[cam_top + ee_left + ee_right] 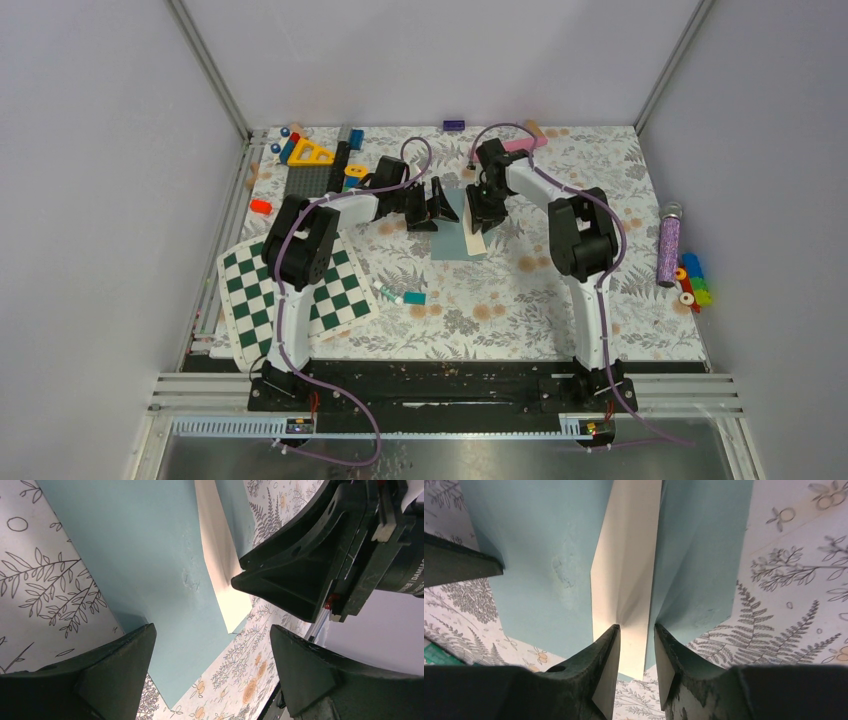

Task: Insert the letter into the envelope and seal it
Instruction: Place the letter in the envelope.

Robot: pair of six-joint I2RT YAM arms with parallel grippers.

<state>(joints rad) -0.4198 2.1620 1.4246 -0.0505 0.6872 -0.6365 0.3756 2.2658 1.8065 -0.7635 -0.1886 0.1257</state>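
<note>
Pale grey walls closed in a bench (560,300) covered with a fern-and-flower print. The envelope (450,240) lay flat near its middle, between the two arms. The letter (476,243) lay along the envelope's right side, and its near corner poked out past the teal edge.

From above, the left arm rose from its base to a raised elbow over the checkerboard (290,290). Its forearm ran rightward to a wrist turned toward the envelope's left edge. The left pincer (211,632) stood wide, holding nothing, with the teal paper showing between its fingers (115,670).

The right arm climbed to its own elbow, reached back and leftward, then bent at the wrist so that the right pincer (636,640) pointed down at the envelope's right side. Its fingers (604,655) were only narrowly apart and straddled the cream strip, which showed between two teal panels. One fingertip met the letter where the creases gathered, but the jaws did not look closed on the sheet. How far the letter sat inside the envelope could not be told.
</note>
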